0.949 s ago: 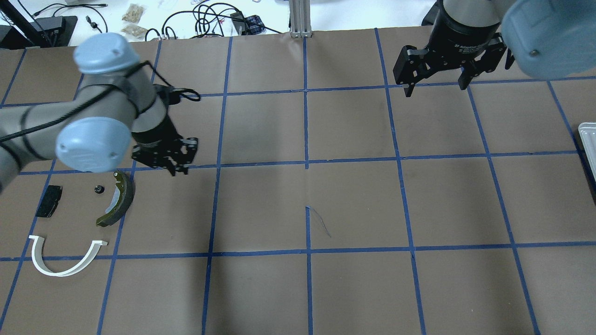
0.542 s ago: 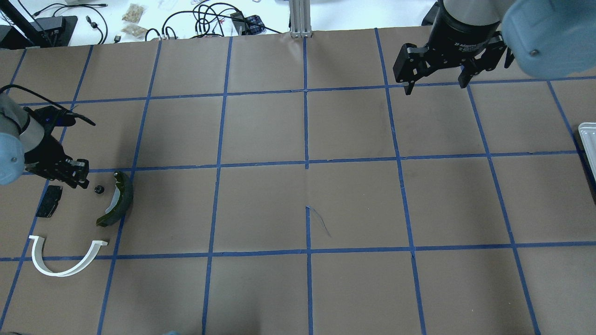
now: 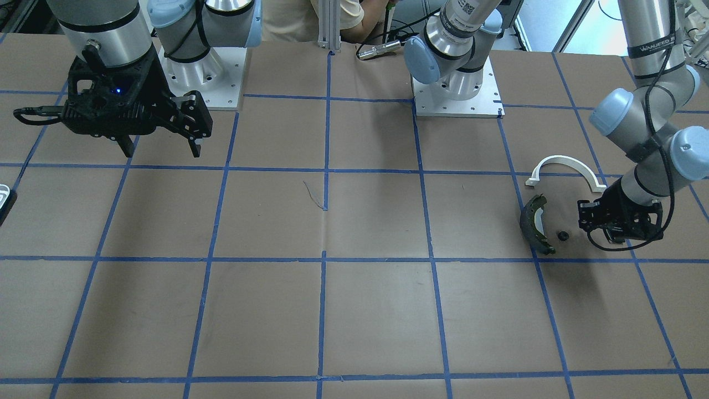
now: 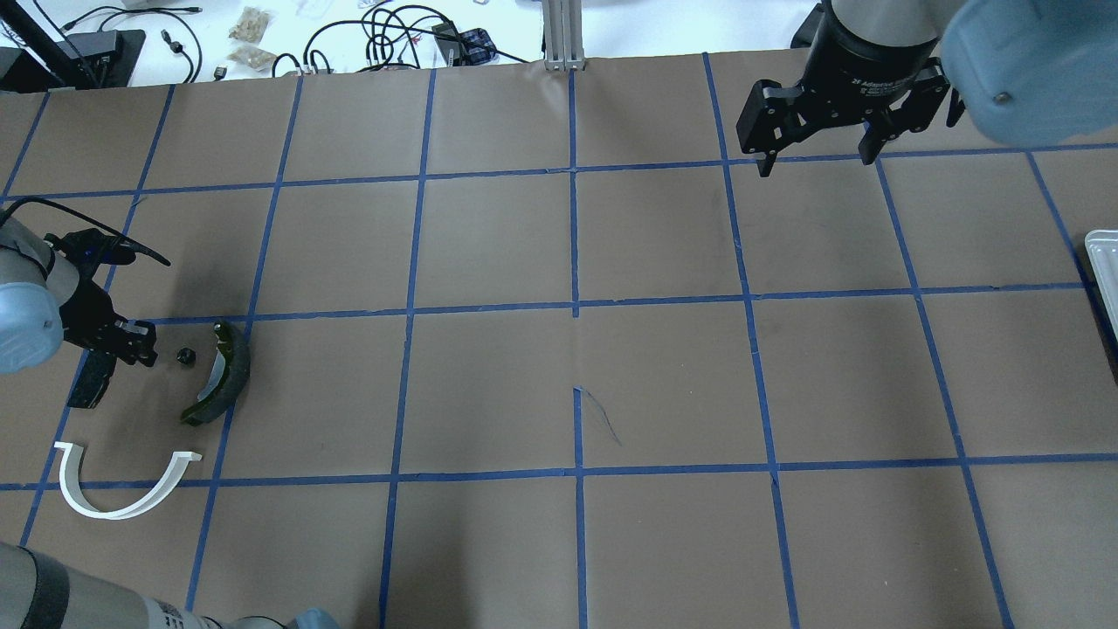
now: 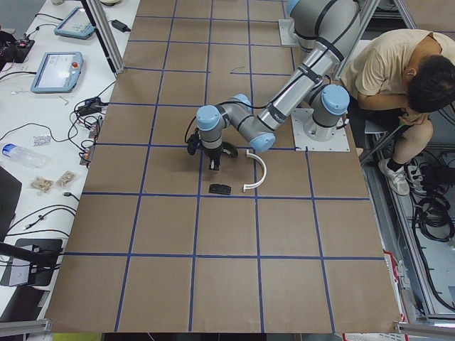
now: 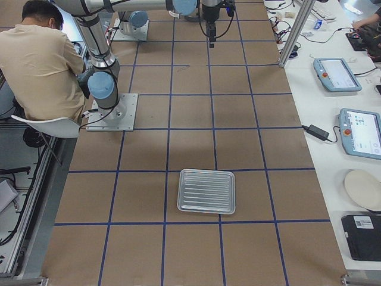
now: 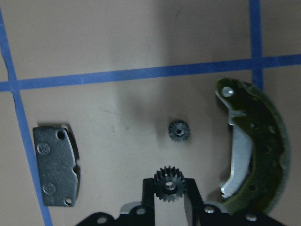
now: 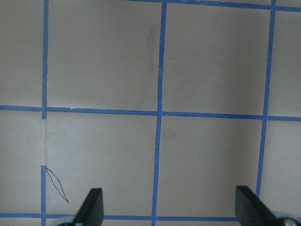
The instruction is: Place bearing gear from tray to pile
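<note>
My left gripper point(image 7: 170, 189) is shut on a small black bearing gear point(image 7: 170, 181) and holds it just above the table at the pile. In the left wrist view a second small gear point(image 7: 178, 130) lies on the paper ahead of it. The olive-and-black brake shoe point(image 7: 256, 146) is to its right and the flat black pad point(image 7: 56, 165) to its left. In the overhead view the left gripper point(image 4: 140, 349) is beside the loose gear point(image 4: 185, 355), the brake shoe point(image 4: 220, 374) and the white half-ring arch point(image 4: 122, 494). My right gripper point(image 4: 812, 162) is open and empty, far off.
The metal tray point(image 6: 206, 190) sits at the table's end on my right; its edge shows in the overhead view point(image 4: 1102, 262). A seated person point(image 5: 398, 78) is behind the robot bases. Blue tape lines grid the brown paper.
My left arm has swung left from beyond the brake shoe to the pile's left side, then settled closer to the black pad. The right arm has not moved.
</note>
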Action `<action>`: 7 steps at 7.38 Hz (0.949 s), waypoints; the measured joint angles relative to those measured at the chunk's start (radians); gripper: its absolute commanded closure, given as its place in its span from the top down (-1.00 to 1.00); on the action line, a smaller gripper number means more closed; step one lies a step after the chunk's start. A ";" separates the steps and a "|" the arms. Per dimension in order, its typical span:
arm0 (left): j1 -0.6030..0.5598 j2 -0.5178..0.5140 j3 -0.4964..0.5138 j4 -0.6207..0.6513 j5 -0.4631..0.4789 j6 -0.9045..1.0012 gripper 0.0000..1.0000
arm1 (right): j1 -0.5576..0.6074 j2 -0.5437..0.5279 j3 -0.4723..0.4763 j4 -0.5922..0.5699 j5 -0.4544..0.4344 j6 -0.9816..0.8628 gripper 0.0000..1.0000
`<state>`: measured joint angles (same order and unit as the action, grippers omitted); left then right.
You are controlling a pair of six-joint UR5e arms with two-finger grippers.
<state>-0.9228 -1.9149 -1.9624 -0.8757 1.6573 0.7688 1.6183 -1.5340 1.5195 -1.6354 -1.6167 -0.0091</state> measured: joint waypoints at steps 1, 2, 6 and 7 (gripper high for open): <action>0.000 -0.007 0.000 0.003 -0.001 0.003 0.98 | 0.000 0.000 0.000 0.000 0.000 0.000 1.00; 0.001 -0.009 0.001 0.003 -0.003 0.006 1.00 | 0.000 0.000 0.001 0.000 -0.003 0.000 1.00; -0.017 0.031 0.055 -0.084 -0.002 0.008 1.00 | 0.000 0.000 0.002 0.002 -0.008 -0.001 1.00; -0.034 0.070 0.114 -0.208 -0.004 0.002 1.00 | 0.000 0.000 0.001 0.001 -0.011 -0.004 1.00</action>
<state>-0.9567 -1.8454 -1.8485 -1.0832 1.6530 0.7707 1.6184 -1.5340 1.5207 -1.6340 -1.6272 -0.0134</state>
